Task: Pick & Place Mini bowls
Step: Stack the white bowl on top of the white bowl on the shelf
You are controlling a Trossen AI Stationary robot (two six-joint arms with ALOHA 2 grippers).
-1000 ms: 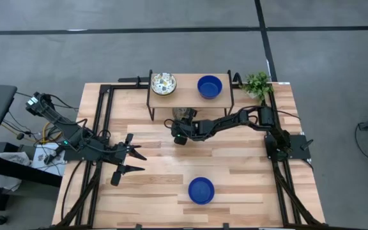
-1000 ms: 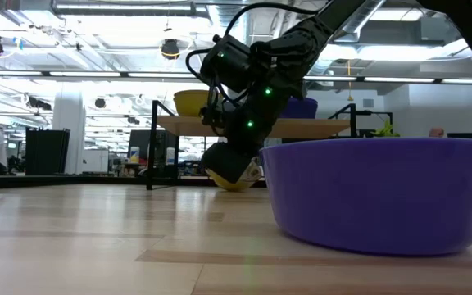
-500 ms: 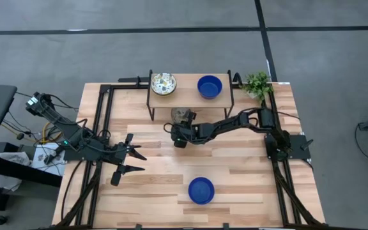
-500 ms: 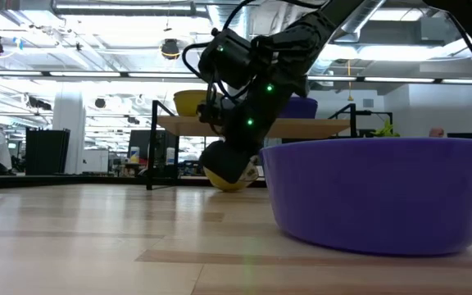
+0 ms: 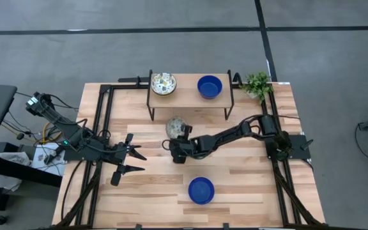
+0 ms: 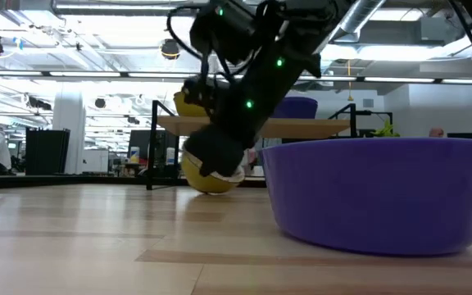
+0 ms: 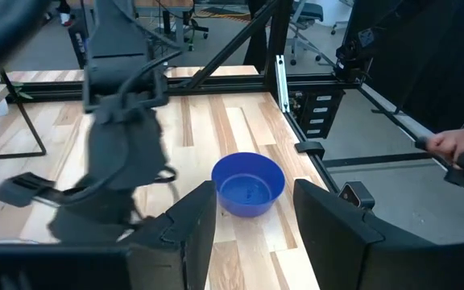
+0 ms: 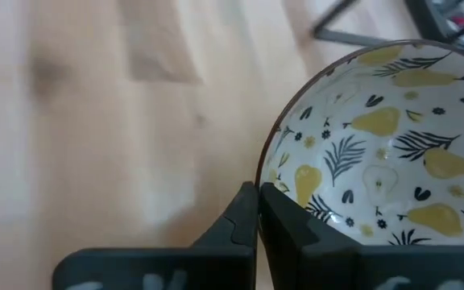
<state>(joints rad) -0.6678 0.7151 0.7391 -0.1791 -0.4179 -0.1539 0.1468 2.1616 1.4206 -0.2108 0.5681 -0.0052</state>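
Observation:
My right gripper [image 5: 178,139] reaches out over the middle of the table and is shut on a mini bowl [image 5: 175,127] that is white inside with yellow pears and dark leaves [image 8: 385,153], and yellow outside [image 6: 206,175]. A cobalt blue bowl [image 5: 201,190] rests on its base near the table's near edge, also in the low view [image 6: 375,192] and the left wrist view [image 7: 248,184]. A patterned bowl [image 5: 163,83] and a blue bowl [image 5: 209,86] stand on the shelf [image 5: 187,97]. My left gripper [image 5: 137,161] waits open at the table's left. My right gripper pinches the patterned bowl by its rim [image 8: 269,172], one finger inside the bowl and one outside. The fingers slant down at it from the table's near side. The bowl is tilted and sits low over the table; I cannot tell whether its underside [image 6: 207,187] touches the wood.
The dark-legged wooden shelf stands at the far side of the table. A small green plant [image 5: 257,84] sits at the far right corner. Black rails [image 5: 101,121] run along the table's left and right sides. Bare wood [image 5: 248,172] lies around the near blue bowl.
My right gripper has carried the patterned bowl out from under the shelf, toward the table's near edge and a little to the left. The bowl stays in its fingers and has come closer in the low view.

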